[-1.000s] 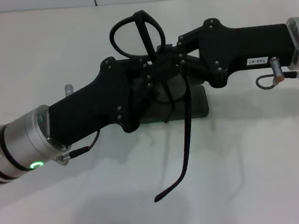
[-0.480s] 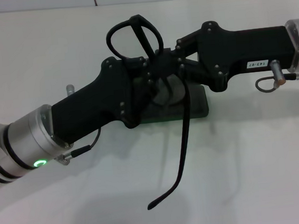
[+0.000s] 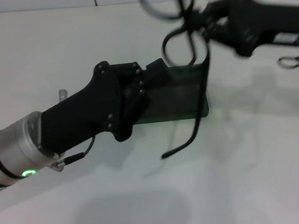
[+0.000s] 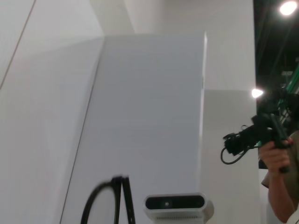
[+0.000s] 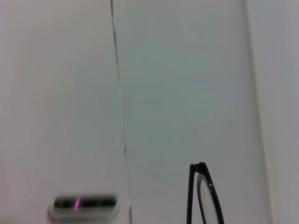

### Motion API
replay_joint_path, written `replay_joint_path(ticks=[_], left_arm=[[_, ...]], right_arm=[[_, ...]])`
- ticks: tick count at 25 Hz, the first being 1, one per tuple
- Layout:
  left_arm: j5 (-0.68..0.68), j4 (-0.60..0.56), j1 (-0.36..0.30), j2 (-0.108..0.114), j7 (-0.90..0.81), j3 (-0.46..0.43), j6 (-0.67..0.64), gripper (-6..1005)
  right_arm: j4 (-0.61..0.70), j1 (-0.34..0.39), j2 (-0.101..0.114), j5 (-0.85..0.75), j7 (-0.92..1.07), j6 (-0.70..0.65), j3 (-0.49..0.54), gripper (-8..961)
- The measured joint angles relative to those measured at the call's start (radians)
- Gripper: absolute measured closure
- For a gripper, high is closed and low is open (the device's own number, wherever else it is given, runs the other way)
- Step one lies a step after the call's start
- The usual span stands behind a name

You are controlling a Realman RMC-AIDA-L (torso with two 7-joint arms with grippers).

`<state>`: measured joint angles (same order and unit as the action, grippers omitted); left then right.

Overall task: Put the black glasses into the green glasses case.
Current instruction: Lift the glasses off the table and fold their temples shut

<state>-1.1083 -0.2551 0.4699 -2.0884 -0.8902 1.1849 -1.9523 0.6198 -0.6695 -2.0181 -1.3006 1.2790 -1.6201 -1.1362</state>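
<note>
Two arms over the white tabletop (image 3: 261, 175); left gripper (image 3: 151, 77) nearest, at the green glasses case (image 3: 182, 95), fingers' gap hidden, can't tell; farther back, right gripper (image 3: 196, 21) has its fingers clamped on the black glasses (image 3: 176, 32), lifted above the case, one temple dangling.

1. The right pincer (image 3: 196, 20) has lifted up and away toward the far right, carrying the black glasses (image 3: 181, 27) with it; a second ago it sat low, meeting the left pincer over the case.
2. The glasses now hang higher, their lenses near the top edge of the head view, the loose temple arm dangling across the case's right end.
3. The left pincer (image 3: 149, 83) no longer touches the glasses.
4. The green glasses case (image 3: 182, 95), earlier mostly covered, now shows most of its length.
</note>
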Motion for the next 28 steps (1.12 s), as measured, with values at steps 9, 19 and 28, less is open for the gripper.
replay_joint_path(ticks=[9, 19, 28], left_arm=[[-0.125, -0.011, 0.032, -0.001, 0.028, 0.003, 0.012, 962], [-0.084, 0.034, 0.086, -0.018, 0.089, 0.004, -0.059, 963], [0.062, 0.087, 0.054, -0.011, 0.062, -0.002, -0.063, 963]], right_arm=[[-0.022, 0.017, -0.006, 0.275, -0.031, -0.207, 0.125, 899], [-0.243, -0.128, -0.01, 0.335, -0.314, 0.008, -0.228, 899], [-0.207, -0.098, -0.01, 0.431, -0.372, 0.136, -0.469, 899]])
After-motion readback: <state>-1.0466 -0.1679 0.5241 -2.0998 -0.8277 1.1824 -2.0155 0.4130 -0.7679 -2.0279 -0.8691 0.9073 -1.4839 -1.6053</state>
